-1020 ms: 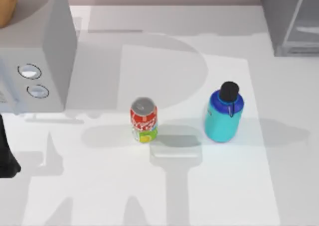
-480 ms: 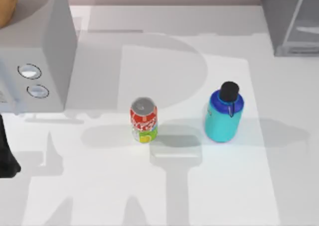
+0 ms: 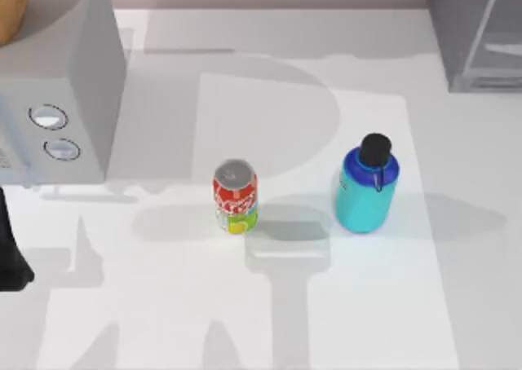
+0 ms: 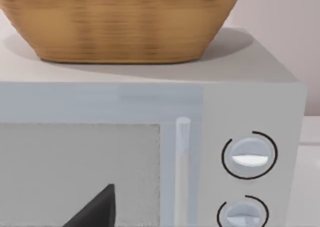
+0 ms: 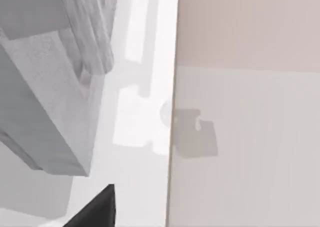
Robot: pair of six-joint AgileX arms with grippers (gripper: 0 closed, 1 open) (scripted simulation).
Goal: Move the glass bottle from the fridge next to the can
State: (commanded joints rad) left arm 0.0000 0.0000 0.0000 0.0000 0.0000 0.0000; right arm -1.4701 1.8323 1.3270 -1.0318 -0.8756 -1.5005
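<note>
nothing has shifted: the glass bottle (image 3: 366,187) stands near the can (image 3: 236,196), seemingly delivered; can't tell either gripper's fingers.

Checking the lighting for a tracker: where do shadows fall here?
Top view: the can and glass bottle throw soft shadows toward the table's right. Left wrist view: the basket shades the box top beneath it.

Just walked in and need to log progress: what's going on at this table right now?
Nothing is being held. The glass bottle stands upright on the table, to the right of the can with a gap between them. The fridge sits at the far right corner. The left arm is parked at the table's left edge, by the knobbed box.
</note>
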